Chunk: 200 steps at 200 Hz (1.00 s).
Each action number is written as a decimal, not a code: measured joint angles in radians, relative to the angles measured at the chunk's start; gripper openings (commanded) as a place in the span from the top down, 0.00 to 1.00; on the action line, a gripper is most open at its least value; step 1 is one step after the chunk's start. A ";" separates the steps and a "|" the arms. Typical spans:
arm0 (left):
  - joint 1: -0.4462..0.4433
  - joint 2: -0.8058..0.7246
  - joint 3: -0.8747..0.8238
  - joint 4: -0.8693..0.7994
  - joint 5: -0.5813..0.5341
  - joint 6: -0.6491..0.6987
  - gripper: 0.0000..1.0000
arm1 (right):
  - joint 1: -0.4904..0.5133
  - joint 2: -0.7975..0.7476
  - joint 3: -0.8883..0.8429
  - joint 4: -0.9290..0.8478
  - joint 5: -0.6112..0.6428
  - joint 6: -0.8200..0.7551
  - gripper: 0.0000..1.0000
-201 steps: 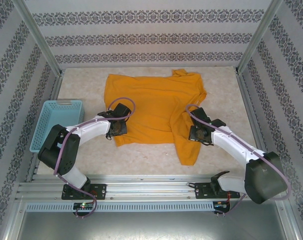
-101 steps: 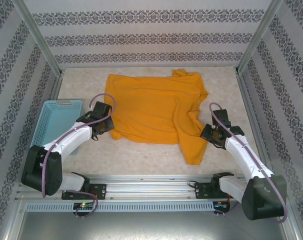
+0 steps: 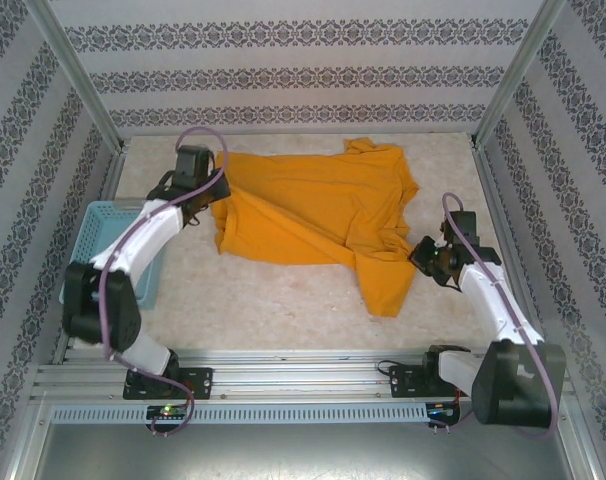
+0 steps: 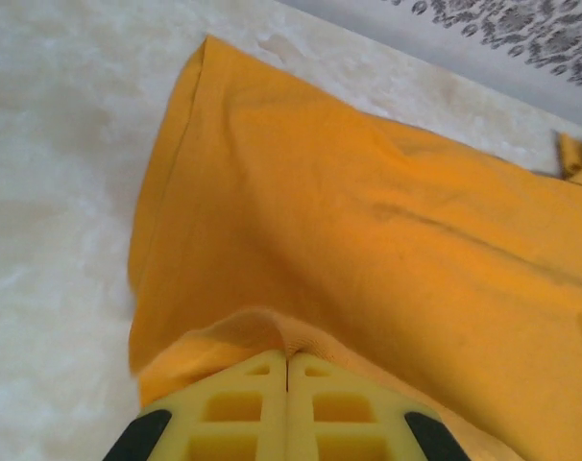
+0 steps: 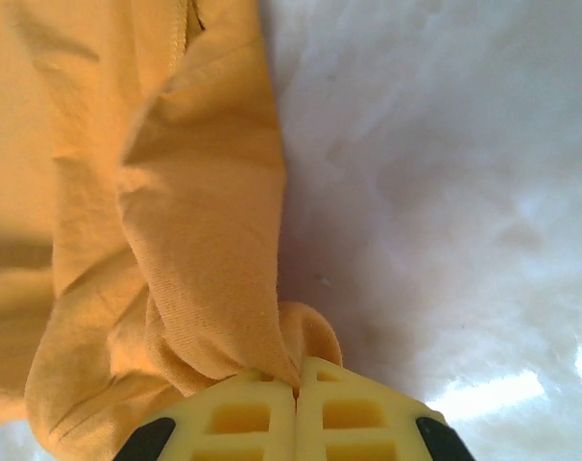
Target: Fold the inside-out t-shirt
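My left pincer (image 4: 288, 363) and right pincer (image 5: 297, 382) each clamp a fold of the t-shirt (image 3: 313, 210) on the table (image 3: 283, 300).

No text, label, brand, number or sign can be read anywhere. The inside-out t-shirt (image 3: 313, 215) shows plain orange cloth on its upturned face. The walls (image 3: 283, 80) behind it and to either side of it carry bands of dark floral ornament, which are pattern and not lettering.
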 measured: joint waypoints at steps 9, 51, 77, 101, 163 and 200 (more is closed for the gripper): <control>0.007 0.089 0.056 -0.006 0.005 0.014 0.84 | -0.006 0.034 0.016 0.016 -0.002 0.002 1.00; 0.031 0.333 0.178 -0.134 -0.012 0.060 0.44 | -0.006 0.128 0.044 0.066 0.003 0.000 1.00; -0.006 0.229 0.098 -0.178 -0.037 0.073 0.38 | -0.006 0.129 0.044 0.074 0.003 -0.009 1.00; -0.089 0.112 0.063 -0.206 -0.047 0.077 0.37 | -0.006 0.128 0.042 0.082 0.008 -0.017 1.00; -0.114 0.261 0.084 -0.222 -0.073 0.082 0.57 | -0.006 0.119 0.022 0.092 0.019 -0.022 1.00; -0.054 0.354 0.122 -0.226 -0.072 0.084 0.75 | -0.006 0.092 0.012 0.089 0.038 -0.027 1.00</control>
